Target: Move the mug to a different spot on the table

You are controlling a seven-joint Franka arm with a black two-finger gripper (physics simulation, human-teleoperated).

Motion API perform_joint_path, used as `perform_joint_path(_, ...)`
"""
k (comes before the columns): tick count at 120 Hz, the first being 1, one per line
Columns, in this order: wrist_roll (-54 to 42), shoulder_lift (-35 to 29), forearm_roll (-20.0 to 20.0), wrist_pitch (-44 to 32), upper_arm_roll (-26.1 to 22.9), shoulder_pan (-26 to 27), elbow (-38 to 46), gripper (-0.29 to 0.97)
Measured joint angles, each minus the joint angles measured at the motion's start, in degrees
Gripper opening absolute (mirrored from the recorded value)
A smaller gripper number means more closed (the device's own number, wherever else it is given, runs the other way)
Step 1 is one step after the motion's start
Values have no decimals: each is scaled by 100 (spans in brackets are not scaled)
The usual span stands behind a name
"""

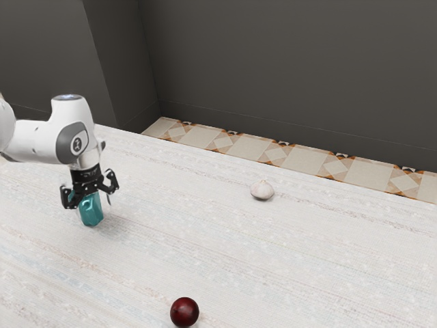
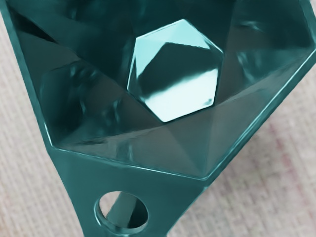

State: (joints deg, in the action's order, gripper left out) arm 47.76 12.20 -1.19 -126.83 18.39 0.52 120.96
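A: What stands in the way on the bench (image 1: 293, 260)?
B: A white lump (image 1: 262, 190) toward the far edge and a dark red ball (image 1: 184, 311) near the front edge, well apart from each other.
A: And around the end effector (image 1: 89, 201)?
B: Bare bench on every side of it and the mug (image 1: 91, 213). The broad stretch between lump and ball lies open. A wall (image 1: 287, 68) stands beyond the far edge.

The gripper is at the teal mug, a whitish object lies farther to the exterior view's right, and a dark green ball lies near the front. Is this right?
Not quite. The exterior view shows that the ball is dark red, not green. The rest holds: the gripper is at the teal mug, and the whitish object lies farther to that view's right.
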Motion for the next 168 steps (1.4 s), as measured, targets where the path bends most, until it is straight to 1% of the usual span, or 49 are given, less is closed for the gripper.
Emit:
perform_joint_path(20, -23, 401, -475, -480, 0, -246, -71, 67)
perform_joint_path(30, -68, 495, -641, -625, -2, -274, -104, 63)
perform_joint_path(53, -188, 527, -794, -800, -3, -287, -83, 51)
perform_joint_path(72, -266, 436, -978, -860, 1, -287, 68, 46)
perform_joint_path(83, -303, 358, -1024, -877, -2, -288, 127, 37)
perform_joint_path(111, -368, 313, -1051, -886, -2, -284, 140, 19)
perform_joint_path(148, -383, 284, -948, -856, 1, -278, 132, 6)
perform_joint_path(168, -394, 170, -565, -846, -5, -236, 102, 1)
